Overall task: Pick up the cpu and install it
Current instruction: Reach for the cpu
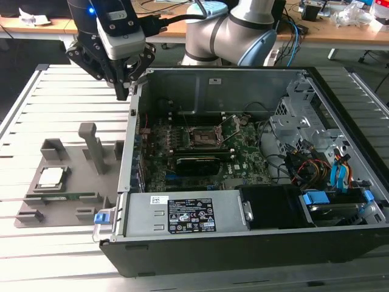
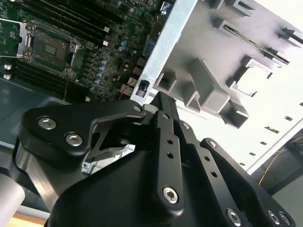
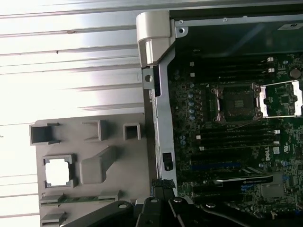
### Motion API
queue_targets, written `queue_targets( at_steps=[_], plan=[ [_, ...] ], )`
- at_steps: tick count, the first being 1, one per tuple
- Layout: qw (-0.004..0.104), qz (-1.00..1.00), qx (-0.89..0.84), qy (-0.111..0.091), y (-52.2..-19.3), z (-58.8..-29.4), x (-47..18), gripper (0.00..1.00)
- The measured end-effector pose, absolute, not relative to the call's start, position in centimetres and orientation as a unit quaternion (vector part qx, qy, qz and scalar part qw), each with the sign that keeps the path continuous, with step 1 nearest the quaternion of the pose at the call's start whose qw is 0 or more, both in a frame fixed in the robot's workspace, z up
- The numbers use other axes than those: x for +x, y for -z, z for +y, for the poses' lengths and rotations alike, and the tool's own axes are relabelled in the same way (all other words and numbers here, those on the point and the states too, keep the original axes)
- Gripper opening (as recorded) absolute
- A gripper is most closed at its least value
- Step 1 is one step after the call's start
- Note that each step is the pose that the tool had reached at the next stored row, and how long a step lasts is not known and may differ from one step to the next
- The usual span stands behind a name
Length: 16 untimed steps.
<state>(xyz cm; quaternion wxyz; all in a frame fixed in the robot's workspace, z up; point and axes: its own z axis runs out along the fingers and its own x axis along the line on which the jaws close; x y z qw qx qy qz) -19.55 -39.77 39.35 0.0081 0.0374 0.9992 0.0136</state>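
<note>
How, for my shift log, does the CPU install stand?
Done: the socket lies open, frame lifted. In hand: nothing; the gripper hangs shut above the case wall. Left: pickup and seating; the cpu sits in the grey tray beside the case.

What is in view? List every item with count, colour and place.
cpu: one, silvery with tan rim, in a pocket of the holder tray.
memory stick: one, green, on the tray beside the cpu.
holder tray: one, grey, on the table.
computer case: one, black, open.
motherboard: one, green, inside the case.
socket: one, dark, on the motherboard.
table: one, silvery slats.
arm: one, silver-grey, behind the case.
gripper: one, black, shut, empty, above the case wall nearest the tray.
</note>
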Motion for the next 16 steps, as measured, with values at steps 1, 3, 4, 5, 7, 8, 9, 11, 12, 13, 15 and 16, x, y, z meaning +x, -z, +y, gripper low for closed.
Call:
queue_targets(
  at_steps=[1,3,4,5,7,8,9,11,12,13,15,16],
  plan=[
    [0.008,0.999,0.037,-0.014,-39.3,-39.8,-19.8,0.11],
    [0.008,0.999,0.037,-0.014,-39.3,-39.8,-20.1,0.11],
    [0.008,0.999,0.037,-0.014,-39.3,-39.8,-20.2,0.11],
    [0.008,0.999,0.037,-0.014,-39.3,-39.8,-20.3,0.11],
    [0.008,0.999,0.037,-0.014,-39.3,-39.8,-20.8,0.11],
    [0.008,0.999,0.037,-0.014,-39.3,-39.8,-21.0,0.11],
    [0.008,0.999,0.037,-0.014,-39.3,-39.8,-21.2,0.11],
    [0.008,0.999,0.037,-0.014,-39.3,-39.8,-21.6,0.11],
    [0.008,0.999,0.037,-0.014,-39.3,-39.8,-21.7,0.11],
    [0.008,0.999,0.037,-0.014,-39.3,-39.8,-21.8,0.11],
    [0.008,0.999,0.037,-0.014,-39.3,-39.8,-22.0,0.11],
    [0.008,0.999,0.037,-0.014,-39.3,-39.8,-22.2,0.11]
  ],
)
